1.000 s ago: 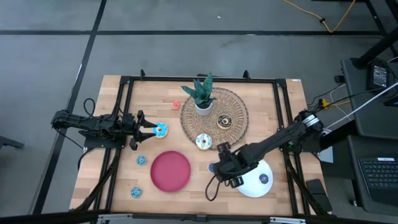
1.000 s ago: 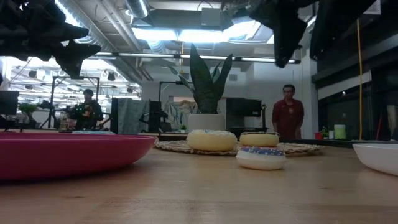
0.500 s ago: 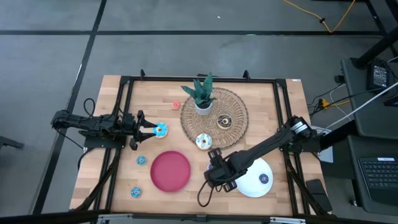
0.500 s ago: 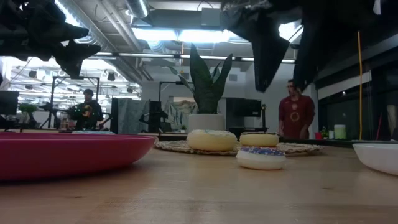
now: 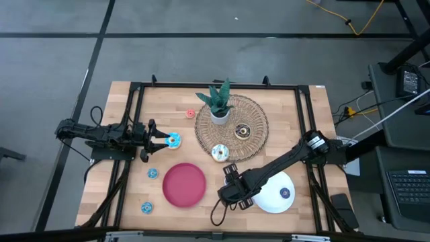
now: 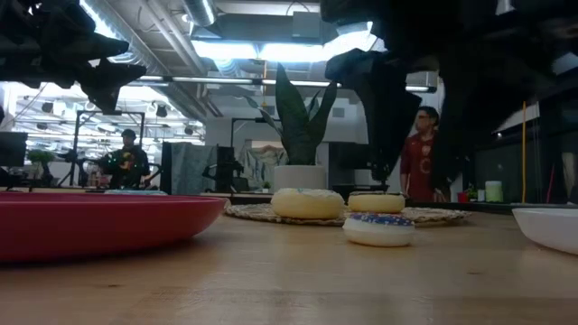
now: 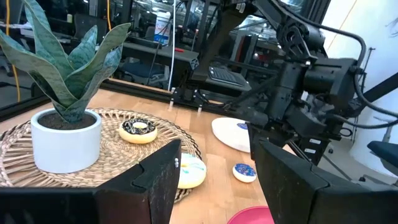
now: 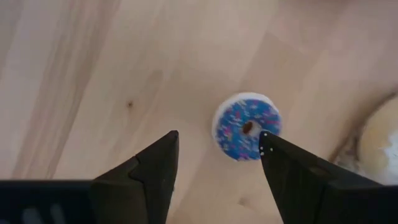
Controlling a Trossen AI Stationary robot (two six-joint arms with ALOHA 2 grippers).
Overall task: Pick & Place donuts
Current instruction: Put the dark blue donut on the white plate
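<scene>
The right gripper hangs with its fingers parted and nothing between them, directly above a small blue-iced sprinkled donut that lies flat on the bare wooden table, between the red plate on its left and the white plate on its right. Just beyond it, the white, blue-striped donut sits at the near edge of the woven mat, which also carries the chocolate donut and a potted plant. At the left side the left gripper waits, its fingers spread, beside a light-blue donut.
</scene>
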